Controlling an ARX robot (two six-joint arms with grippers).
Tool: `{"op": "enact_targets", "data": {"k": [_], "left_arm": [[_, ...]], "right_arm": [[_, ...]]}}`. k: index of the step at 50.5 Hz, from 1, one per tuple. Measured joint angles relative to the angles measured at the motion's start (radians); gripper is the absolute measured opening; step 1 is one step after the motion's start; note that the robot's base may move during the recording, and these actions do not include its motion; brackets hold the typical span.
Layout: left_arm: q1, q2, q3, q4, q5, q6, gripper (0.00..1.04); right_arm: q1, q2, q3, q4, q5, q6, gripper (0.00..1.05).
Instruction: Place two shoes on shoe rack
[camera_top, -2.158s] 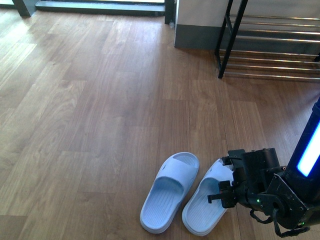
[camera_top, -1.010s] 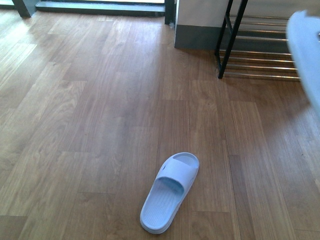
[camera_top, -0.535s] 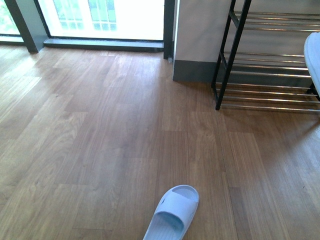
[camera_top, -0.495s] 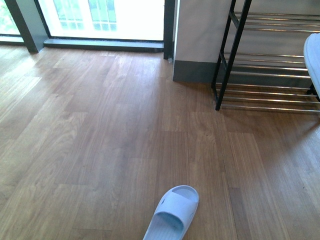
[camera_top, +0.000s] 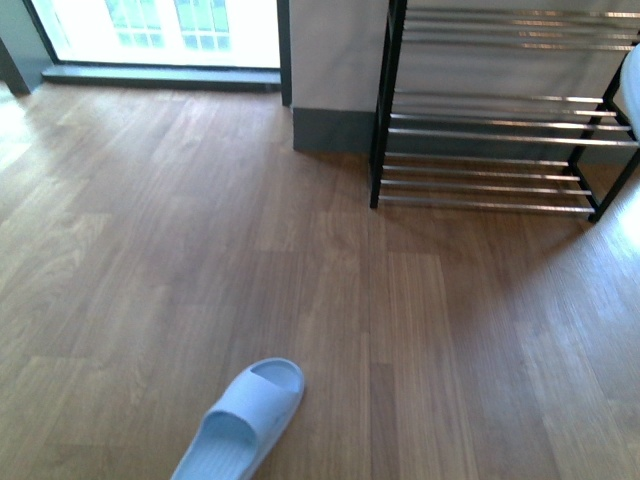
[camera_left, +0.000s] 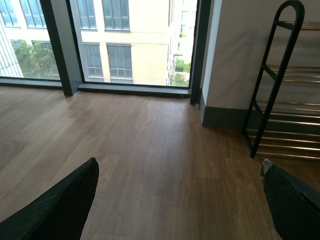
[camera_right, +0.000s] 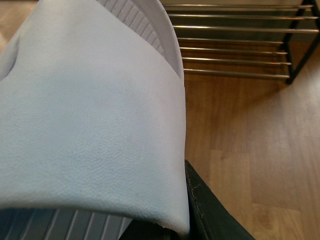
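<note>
One pale blue slide (camera_top: 240, 420) lies on the wooden floor, near the bottom left of the front view. The other pale blue slide (camera_right: 90, 125) fills the right wrist view, with my right gripper (camera_right: 170, 225) shut on its strap and one black finger (camera_right: 210, 210) showing beside it. A sliver of this held slide (camera_top: 632, 90) shows at the front view's right edge. The shoe rack (camera_top: 490, 125), black-framed with chrome rods, stands against the wall ahead; its rods (camera_right: 235, 50) lie beyond the held slide. My left gripper (camera_left: 179, 167) is open over bare floor, the shoe rack (camera_left: 272, 100) off to one side.
A grey-skirted white wall corner (camera_top: 330, 90) stands left of the rack. Tall windows with a dark frame (camera_left: 60, 50) run along the far wall. Wooden floor (camera_top: 450, 330) stretches between the lying slide and the rack.
My right gripper has lifted one slide off the floor and carried it up to the right. The front view has turned, so the rack sits more centrally and the lying slide further left.
</note>
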Motion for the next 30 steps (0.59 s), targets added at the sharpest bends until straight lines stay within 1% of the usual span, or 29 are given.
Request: {"op": "enact_targets", "data": {"k": [28,30], "left_arm": [[0.0,0.0,0.0,0.0,-0.005,-0.001,0.95],[-0.018,0.019,0.009,-0.031,-0.082,-0.028,0.95]], "right_arm": [[0.0,-0.001,0.0,0.0,-0.008,0.0,0.01],[0.0,-0.001,0.0,0.0,-0.008,0.0,0.01]]}}
